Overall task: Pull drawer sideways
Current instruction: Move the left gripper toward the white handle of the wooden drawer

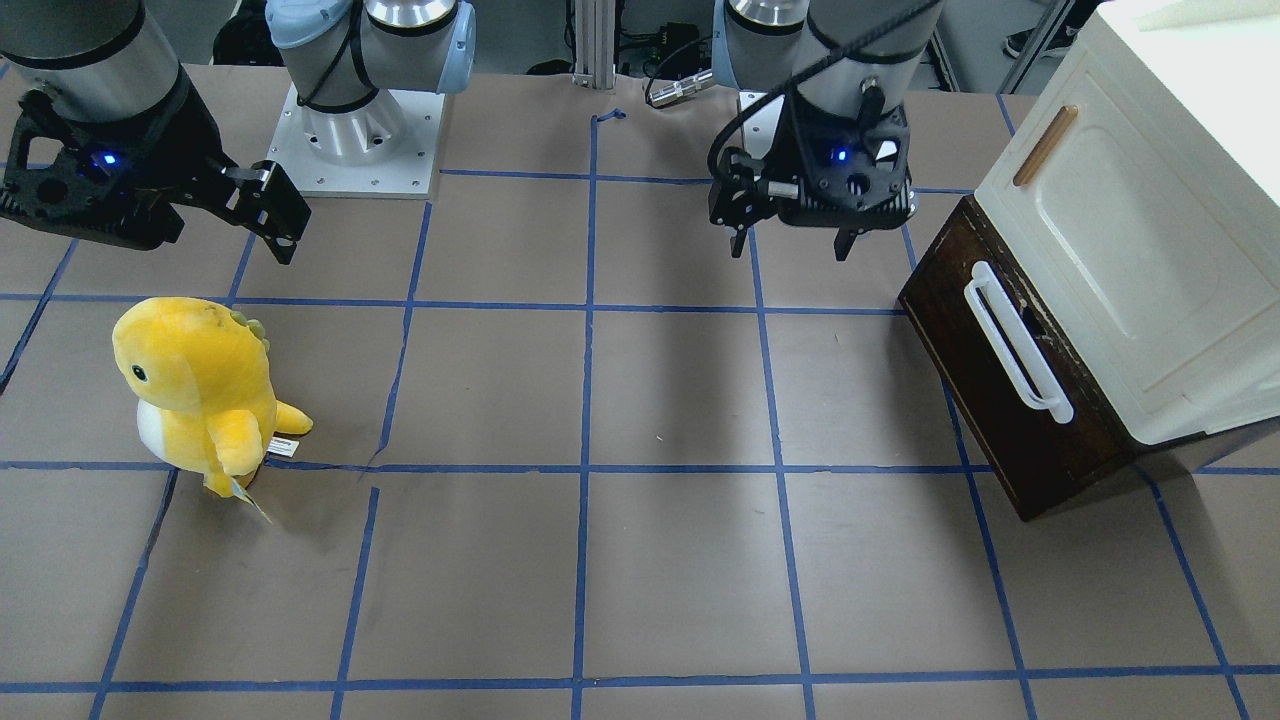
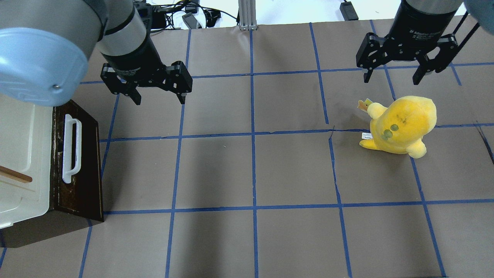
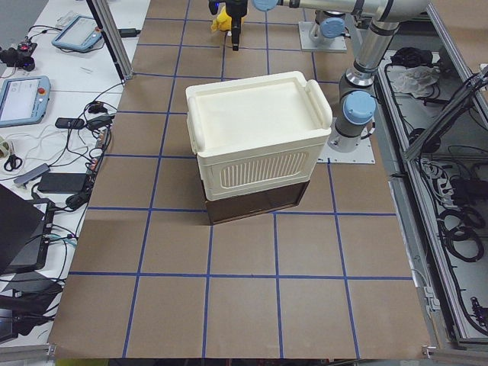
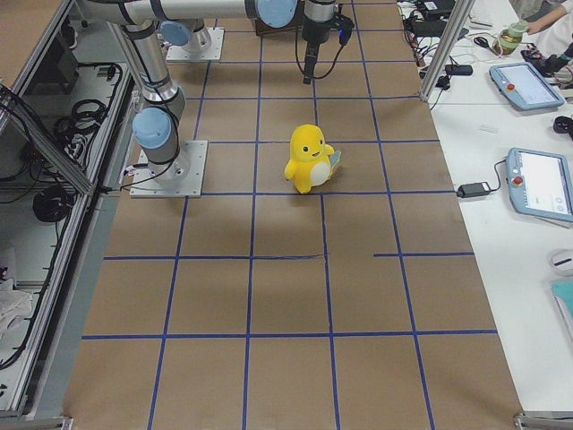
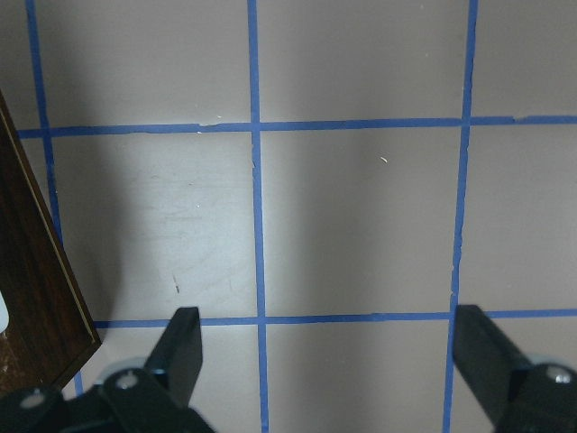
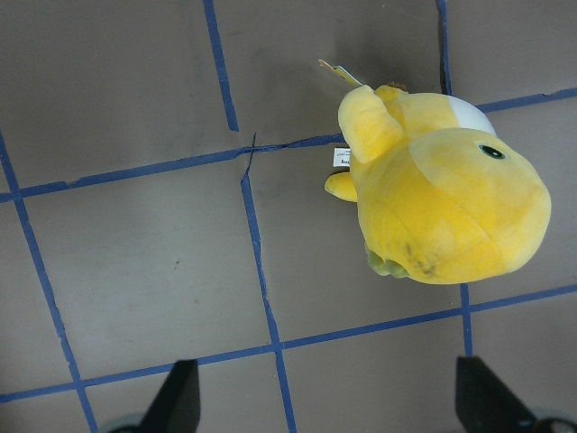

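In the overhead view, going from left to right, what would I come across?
Cream cabinet → drawer → left gripper → yellow plush toy. The right gripper overlaps the toy's span, so it has no clear place in the order.

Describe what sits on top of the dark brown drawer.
A cream cabinet with a small wooden handle rests directly on the drawer, covering its top. The drawer looks shut, so its inside is hidden, as is the cabinet's.

drawer (image 1: 1000,420) dark brown front, white handle (image 1: 1008,345) | plush (image 1: 190,380) yellow, white belly | table (image 1: 680,400) brown, blue grid
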Motion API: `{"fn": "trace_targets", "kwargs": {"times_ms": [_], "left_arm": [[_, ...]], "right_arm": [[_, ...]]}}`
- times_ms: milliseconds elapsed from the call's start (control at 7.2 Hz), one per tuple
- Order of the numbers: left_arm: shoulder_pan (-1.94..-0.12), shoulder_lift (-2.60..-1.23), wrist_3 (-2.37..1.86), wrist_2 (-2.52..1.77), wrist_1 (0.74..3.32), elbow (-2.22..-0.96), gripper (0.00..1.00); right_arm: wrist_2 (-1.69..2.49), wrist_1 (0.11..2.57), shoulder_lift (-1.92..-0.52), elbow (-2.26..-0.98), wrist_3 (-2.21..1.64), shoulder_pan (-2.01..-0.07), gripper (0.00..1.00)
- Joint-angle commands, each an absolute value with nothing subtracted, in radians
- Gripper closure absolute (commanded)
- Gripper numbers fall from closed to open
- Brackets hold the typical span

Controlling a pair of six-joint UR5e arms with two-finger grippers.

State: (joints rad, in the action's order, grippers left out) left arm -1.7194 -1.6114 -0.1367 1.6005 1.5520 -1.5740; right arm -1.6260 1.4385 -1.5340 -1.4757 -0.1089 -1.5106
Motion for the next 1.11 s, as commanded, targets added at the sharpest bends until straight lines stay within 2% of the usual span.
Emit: {"fn": "trace_targets", "kwargs": {"times_ms": [0, 278, 694, 972], "left_arm": [[-1.73, -1.693, -0.173, 1.687, 1.511, -1.644, 0.0], [-1.785, -1.748, -0.283, 1.873, 1.514, -1.707, 0.0], [-1.804, -1.805, -0.298, 2.309, 1.525, -1.883, 0.0], [-1.798, -1.871, -0.325, 2.523, 1.539, -1.896, 0.0]], "right_arm": [[-1.626, 1.437, -1.534, -1.476, -0.109, -1.511, 0.0], [-1.626, 1.439, -1.534, -1.476, -0.109, -1.511, 0.0], [-1.626, 1.439, -1.534, -1.476, -0.109, -1.511, 0.0], [-1.626, 1.439, -1.534, -1.476, -0.109, -1.511, 0.0]]}}
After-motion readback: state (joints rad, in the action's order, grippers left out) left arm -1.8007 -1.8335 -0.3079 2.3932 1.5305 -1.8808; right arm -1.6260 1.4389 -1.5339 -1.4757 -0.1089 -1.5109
